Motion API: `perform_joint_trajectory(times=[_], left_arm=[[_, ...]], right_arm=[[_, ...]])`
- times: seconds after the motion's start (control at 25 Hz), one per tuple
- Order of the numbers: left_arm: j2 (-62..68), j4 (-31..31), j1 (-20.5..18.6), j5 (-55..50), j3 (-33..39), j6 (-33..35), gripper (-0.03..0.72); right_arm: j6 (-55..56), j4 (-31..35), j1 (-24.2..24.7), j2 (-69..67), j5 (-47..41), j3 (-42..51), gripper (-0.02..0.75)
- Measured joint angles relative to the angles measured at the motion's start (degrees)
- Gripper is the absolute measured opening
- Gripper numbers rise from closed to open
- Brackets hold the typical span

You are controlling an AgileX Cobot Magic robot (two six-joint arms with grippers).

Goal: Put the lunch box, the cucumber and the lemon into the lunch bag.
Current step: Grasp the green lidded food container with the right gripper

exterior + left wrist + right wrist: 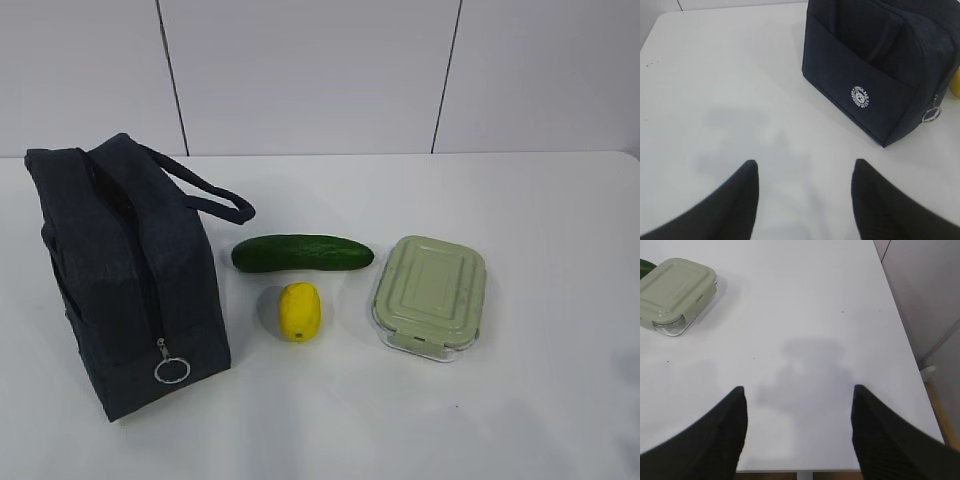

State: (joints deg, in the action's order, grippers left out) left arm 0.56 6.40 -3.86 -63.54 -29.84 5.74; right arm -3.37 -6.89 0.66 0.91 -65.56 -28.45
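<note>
Exterior view is showing us nothing packed yet: box (430,293), cucumber (303,253) and lemon (299,311) are all lying on the table (540,200) right of the bag (125,270), whose zipper is looking open. Both the left gripper (804,172) and the right gripper (799,397) are hovering with fingers apart, holding nothing. We are noting a round white logo (860,95) on the bag's side, its lettering too small to read.
</note>
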Motion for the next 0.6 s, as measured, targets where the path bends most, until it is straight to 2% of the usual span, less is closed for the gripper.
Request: perform_joint_trajectory(times=[0.6], left_arm=[[0.0, 0.0, 0.0, 0.0, 0.0, 0.0, 0.432]], right_arm=[[0.0, 0.0, 0.0, 0.0, 0.0, 0.0, 0.496]])
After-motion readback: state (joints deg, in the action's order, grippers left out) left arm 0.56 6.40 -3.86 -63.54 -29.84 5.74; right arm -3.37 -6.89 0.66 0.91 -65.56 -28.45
